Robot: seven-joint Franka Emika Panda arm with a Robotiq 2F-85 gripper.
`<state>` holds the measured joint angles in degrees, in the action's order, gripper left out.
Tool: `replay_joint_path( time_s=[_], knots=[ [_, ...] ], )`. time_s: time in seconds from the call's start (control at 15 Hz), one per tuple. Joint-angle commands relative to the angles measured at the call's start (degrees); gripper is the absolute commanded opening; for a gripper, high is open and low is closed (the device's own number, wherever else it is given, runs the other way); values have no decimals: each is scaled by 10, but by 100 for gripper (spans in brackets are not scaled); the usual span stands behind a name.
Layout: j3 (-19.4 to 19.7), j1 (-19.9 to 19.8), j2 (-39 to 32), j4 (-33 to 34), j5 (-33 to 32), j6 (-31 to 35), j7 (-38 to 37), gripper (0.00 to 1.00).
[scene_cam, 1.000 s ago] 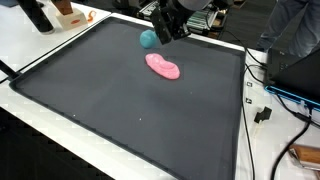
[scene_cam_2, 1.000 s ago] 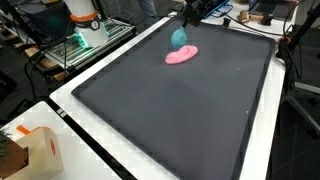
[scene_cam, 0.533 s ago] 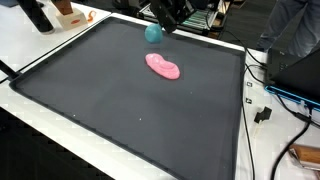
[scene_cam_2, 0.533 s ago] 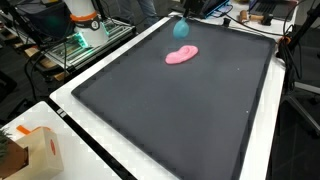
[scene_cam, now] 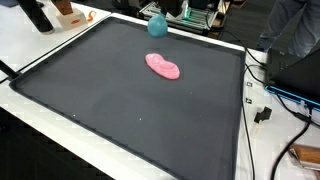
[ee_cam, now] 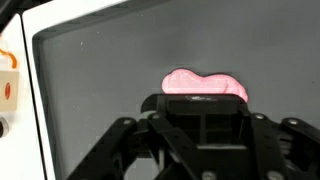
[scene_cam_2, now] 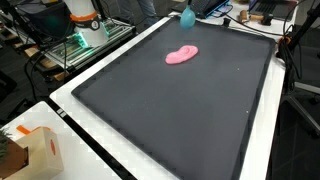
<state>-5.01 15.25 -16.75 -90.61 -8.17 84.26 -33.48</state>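
Observation:
A teal soft ball [scene_cam: 157, 25] hangs above the far edge of the black mat [scene_cam: 100, 95], clear of its surface. My gripper [scene_cam: 157, 17] is shut on the ball from above, and most of the gripper is cut off by the top of both exterior views. The ball [scene_cam_2: 187, 17] also shows at the top edge in an exterior view. A pink blob-shaped toy [scene_cam: 163, 67] lies flat on the mat [scene_cam_2: 180, 115], nearer the camera than the ball. In the wrist view the pink toy [ee_cam: 205, 84] peeks over my gripper's black housing [ee_cam: 200, 125]. The fingers and the ball are hidden there.
The white table rim [scene_cam: 60, 125] surrounds the mat. A cardboard box [scene_cam_2: 35, 150] sits at a near corner. Cables and a plug [scene_cam: 262, 112] lie along one side. Equipment with an orange top [scene_cam_2: 82, 15] and a person's legs [scene_cam: 290, 40] stand beyond the table.
The gripper has risen, carrying the teal ball off the mat. The pink toy has stayed put.

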Motion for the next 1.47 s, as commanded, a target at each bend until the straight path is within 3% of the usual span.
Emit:
replay_joint_path(
  time_s=[0.0,0.93,1.0,1.07,1.4],
  knots=[
    [-8,-22,58,-63,37,56,66,35],
    [-2,-89,153,-236,236,251,366,35],
    [-1,-91,149,-238,233,241,362,35],
    [-5,-85,126,-199,209,225,337,60],
    [-3,-91,129,-214,217,226,350,60]
  ],
)
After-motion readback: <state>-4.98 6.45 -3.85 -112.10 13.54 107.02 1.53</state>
